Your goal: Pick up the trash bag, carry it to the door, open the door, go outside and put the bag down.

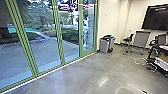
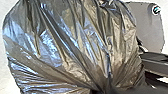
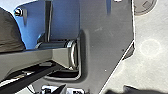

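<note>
Grey floor (image 1: 100,71) runs beside green-framed glass (image 1: 58,32) to the door (image 1: 88,52); approach slowly, clear of the bins (image 1: 104,45). Left wrist view: the left gripper (image 2: 107,89) grips the trash bag (image 2: 72,45) where it gathers; avoid swinging it. Right wrist view: I cannot tell the right gripper's state.

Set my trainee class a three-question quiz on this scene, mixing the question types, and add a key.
1. True or false: a shiny, creased grey-brown plastic trash bag appears close up in the left wrist view.

2. Multiple choice: in the head view, what stands near the far end of the green-framed glass wall?
a) a red fabric sofa
b) a boxy grey bin
c) a tall wooden bookcase

3. Fill the gap: the large black rectangular screen is mounted on the ____.

Key: 1 true; 2 b; 3 wall
</note>
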`<state>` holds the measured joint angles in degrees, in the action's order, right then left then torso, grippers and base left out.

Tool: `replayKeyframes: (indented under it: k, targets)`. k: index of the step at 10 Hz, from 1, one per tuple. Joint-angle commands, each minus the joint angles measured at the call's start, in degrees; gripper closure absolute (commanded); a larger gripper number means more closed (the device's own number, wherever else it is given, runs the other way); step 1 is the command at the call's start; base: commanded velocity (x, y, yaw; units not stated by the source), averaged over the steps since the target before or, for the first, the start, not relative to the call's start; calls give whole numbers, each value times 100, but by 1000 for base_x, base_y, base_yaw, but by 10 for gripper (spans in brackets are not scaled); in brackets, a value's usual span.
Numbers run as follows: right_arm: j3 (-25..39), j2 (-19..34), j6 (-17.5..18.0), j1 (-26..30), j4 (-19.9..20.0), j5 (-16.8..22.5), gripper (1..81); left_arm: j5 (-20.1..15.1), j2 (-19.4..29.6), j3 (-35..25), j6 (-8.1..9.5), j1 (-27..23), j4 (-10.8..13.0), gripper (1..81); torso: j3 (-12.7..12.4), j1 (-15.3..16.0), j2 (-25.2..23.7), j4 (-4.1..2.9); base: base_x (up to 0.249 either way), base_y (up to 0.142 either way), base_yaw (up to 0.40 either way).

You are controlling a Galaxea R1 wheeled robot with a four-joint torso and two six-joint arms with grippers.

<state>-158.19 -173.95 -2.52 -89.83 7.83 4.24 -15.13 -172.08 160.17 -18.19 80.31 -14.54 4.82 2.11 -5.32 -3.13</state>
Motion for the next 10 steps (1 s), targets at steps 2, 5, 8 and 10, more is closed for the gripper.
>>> replayKeyframes:
  k: [2,5,8,10]
  targets:
    - [8,-11,-20,242,0,376,10,-430,16,14,-53,-327,4,811,0,0,0,0,171,0,0]
    - [8,-11,-20,242,0,376,10,-430,24,14,-53,-335,4,811,0,0,0,0,171,0,0]
    - [-1,-11,-20,250,-9,376,10,-430,24,32,-53,-327,4,811,0,0,0,0,171,0,0]
    - [-18,-11,-20,250,-9,376,10,-430,16,32,-53,-327,4,811,0,0,0,0,171,-61,0]
